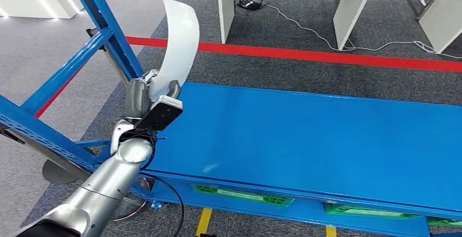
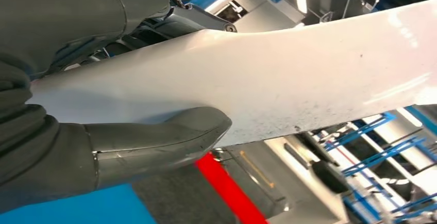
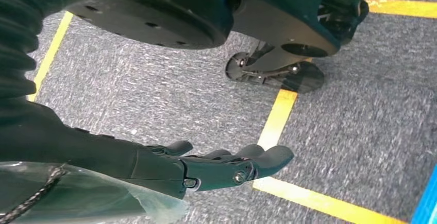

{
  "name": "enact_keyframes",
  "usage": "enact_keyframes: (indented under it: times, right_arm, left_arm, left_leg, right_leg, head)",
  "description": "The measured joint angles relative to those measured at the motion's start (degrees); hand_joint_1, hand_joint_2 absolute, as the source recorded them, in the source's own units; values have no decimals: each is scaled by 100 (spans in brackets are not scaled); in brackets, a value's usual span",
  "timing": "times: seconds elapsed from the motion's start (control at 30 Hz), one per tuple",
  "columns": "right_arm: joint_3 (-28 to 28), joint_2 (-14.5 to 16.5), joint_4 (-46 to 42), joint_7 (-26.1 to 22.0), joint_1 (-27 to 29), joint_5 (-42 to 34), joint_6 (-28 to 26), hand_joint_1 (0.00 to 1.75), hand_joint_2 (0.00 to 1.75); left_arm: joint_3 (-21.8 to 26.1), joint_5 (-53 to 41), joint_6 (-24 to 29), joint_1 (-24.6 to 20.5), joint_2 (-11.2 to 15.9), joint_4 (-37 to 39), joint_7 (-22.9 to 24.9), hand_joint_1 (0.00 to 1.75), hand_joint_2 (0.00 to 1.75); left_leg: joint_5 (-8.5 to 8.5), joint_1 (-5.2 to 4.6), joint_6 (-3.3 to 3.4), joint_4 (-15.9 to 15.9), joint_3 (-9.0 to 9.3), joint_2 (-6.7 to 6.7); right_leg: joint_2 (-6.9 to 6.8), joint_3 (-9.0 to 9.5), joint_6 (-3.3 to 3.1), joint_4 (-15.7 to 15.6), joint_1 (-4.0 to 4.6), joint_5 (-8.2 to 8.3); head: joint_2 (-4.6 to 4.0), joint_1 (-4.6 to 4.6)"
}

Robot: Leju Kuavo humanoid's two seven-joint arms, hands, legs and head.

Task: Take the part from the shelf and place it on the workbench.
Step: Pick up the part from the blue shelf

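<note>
A: Left robot hand [image 1: 146, 92] is up at the left end of the blue worktop [image 1: 327, 139], and it's clamped round the narrow end of a white curved part [image 1: 177, 46].

B: Which way is the part running?

A: Long axis close to upright, wide end pointing up and leaning slightly right, with the tip curling over towards the left. It's in the air, not touching the worktop, just beside the blue shelf frame [image 1: 103, 27].

B: And the grip itself?

A: From the left wrist camera the thick grey thumb [image 2: 160, 136] presses one face of the part [image 2: 288, 85], with dark fingers [image 2: 196, 20] on the opposite side. The white surface carries small dark specks.

B: The other arm?

A: Right robot hand [image 3: 227, 165] hangs low over grey carpet [image 3: 154, 95] with yellow floor lines [image 3: 278, 116]; fingers stretched out, slightly apart, holding nothing.

B: Anything behind?

A: A red floor stripe [image 1: 327, 56] past the worktop and a white desk [image 1: 294, 2] beyond it.
</note>
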Motion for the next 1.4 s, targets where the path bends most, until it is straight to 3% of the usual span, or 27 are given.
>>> enact_keyframes:
  times: [0.07, 0.1, 0.23, 0.3, 0.37, 0.4, 0.43, 0.47, 0.53, 0.6, 0.73, 0.8, 0.87, 0.93, 0.97, 1.07, 1.1, 1.23, 1.3, 1.37, 1.4]
  right_arm:
    - [-22, 9, 0, 0, -8, 0, -8, 0, 175]
    - [-33, 11, 0, 0, -12, 1, -11, 0, 175]
    - [-61, 13, 0, 0, -7, 5, -21, 0, 175]
    - [-73, 14, 0, 0, -11, 9, -25, 0, 175]
    - [-90, 14, 0, 1, -9, 10, -26, 0, 175]
    - [-97, 14, 0, 2, -4, 11, -26, 0, 175]
    - [-103, 14, 0, 2, 0, 15, -25, 0, 175]
    - [-109, 14, 0, 2, 2, 20, -25, 0, 175]
    - [-125, 14, 0, 2, -8, 38, -24, 0, 175]
    - [-140, 14, 0, 1, -26, 54, -24, 0, 175]
    - [-150, 19, 0, 19, -21, 74, -26, 0, 175]
    - [-161, 25, 0, 44, -23, 84, -25, 0, 175]
    - [-173, 31, 0, 68, -36, 91, -17, 0, 175]
    - [-186, 36, 0, 75, -31, 95, -13, 0, 175]
    - [-191, 37, 0, 75, -28, 98, -13, 0, 175]
    - [-201, 46, 0, 78, -31, 114, -12, 0, 175]
    - [-202, 49, 0, 79, -34, 121, -11, 0, 175]
    - [-208, 60, 0, 89, -26, 179, -3, 0, 175]
    - [-217, 63, 0, 97, -22, 209, -2, 0, 175]
    - [-228, 64, 0, 99, -22, 224, -2, 0, 175]
    - [-232, 65, 0, 99, -22, 227, -2, 0, 175]
  left_arm:
    - [7, 26, 14, -5, -49, -61, -10, 175, 175]
    - [9, 33, 17, -3, -70, -80, -12, 175, 175]
    - [34, 81, 63, 17, -127, -131, -14, 175, 175]
    - [39, 127, 107, 14, -164, -159, -19, 175, 175]
    - [40, 162, 122, 28, -186, -169, -18, 175, 175]
    - [40, 183, 122, 42, -192, -169, -13, 175, 175]
    - [40, 207, 121, 55, -196, -169, -8, 175, 175]
    - [40, 234, 121, 64, -200, -169, -4, 175, 175]
    - [40, 284, 121, 69, -211, -169, -2, 175, 175]
    - [39, 305, 122, 66, -224, -169, -2, 175, 175]
    - [34, 309, 125, 75, -251, -169, -2, 175, 175]
    - [33, 307, 132, 71, -253, -169, -2, 175, 175]
    - [32, 306, 141, 79, -252, -168, -2, 175, 175]
    - [32, 306, 150, 92, -251, -167, -2, 175, 175]
    - [31, 304, 162, 94, -251, -167, -2, 175, 175]
    - [28, 242, 257, 84, -259, -167, -2, 175, 175]
    - [26, 207, 304, 81, -265, -167, -2, 175, 175]
    - [20, 22, 559, 111, -287, -149, -1, 175, 175]
    - [19, -60, 676, 115, -315, -133, -3, 175, 175]
    - [20, -108, 754, 120, -334, -113, -4, 175, 175]
    - [20, -125, 782, 124, -337, -100, -4, 175, 175]
  left_leg:
    - [262, -5, 21, -683, 321, -2]
    - [292, -14, 39, -864, 397, -5]
    - [311, -24, 180, -973, 405, -8]
    - [350, -16, 251, -999, 396, 1]
    - [369, -40, 292, -997, 365, 6]
    - [380, -55, 305, -996, 350, 7]
    - [390, -69, 313, -995, 336, 7]
    - [402, -82, 318, -995, 328, 6]
    - [425, -103, 307, -994, 319, 2]
    - [457, -121, 267, -978, 293, 2]
    - [474, -104, 134, -933, 225, 6]
    - [159, -85, 65, -598, 107, 5]
    - [-317, -56, 1, 116, -110, 6]
    - [-532, -33, -35, 558, -164, 6]
    - [-484, -23, -40, 461, -38, 6]
    - [-157, -16, -6, -639, 697, 4]
    - [-106, -26, 22, -897, 842, 0]
    - [28, -65, 185, -1043, 815, 1]
    - [152, -48, 279, -1083, 715, 19]
    - [262, -56, 328, -1081, 575, 27]
    - [316, -66, 332, -1076, 497, 28]
  right_leg:
    - [5, 4, 50, 12, 15, -15]
    - [6, -5, 82, 16, 24, -16]
    - [2, -68, 206, 55, 13, -59]
    - [0, -263, 232, 478, 7, -356]
    - [-1, -584, 239, 1245, 9, -738]
    - [-1, -700, 236, 1531, 11, -838]
    - [-1, -719, 227, 1613, 12, -827]
    - [-1, -616, 209, 1454, 15, -708]
    - [-2, -187, 146, 697, 34, -372]
    - [1, 140, 109, 114, 58, -206]
    - [3, 150, 58, 1, 59, -97]
    - [-20, 100, -4, -34, 33, -11]
    - [-29, 8, -32, -31, 35, 57]
    - [-33, -96, -23, -19, 35, 128]
    - [-34, -147, -11, -10, 35, 162]
    - [-29, -262, 58, 24, 41, 252]
    - [-29, -288, 93, 33, 46, 284]
    - [-24, -360, 239, 22, 26, 378]
    - [-15, -508, 286, 284, 15, 77]
    - [-16, -727, 314, 956, 10, -467]
    - [-16, -800, 324, 1304, 10, -651]
  head:
    - [0, 4]
    - [0, 7]
    - [0, 11]
    - [0, 26]
    - [0, 37]
    - [0, 36]
    - [0, 36]
    - [0, 35]
    - [0, 35]
    - [0, 31]
    - [0, 28]
    - [0, 15]
    - [0, 4]
    - [0, 4]
    - [0, 3]
    - [0, 5]
    - [0, 7]
    - [0, 13]
    - [0, 30]
    - [0, 48]
    - [0, 51]
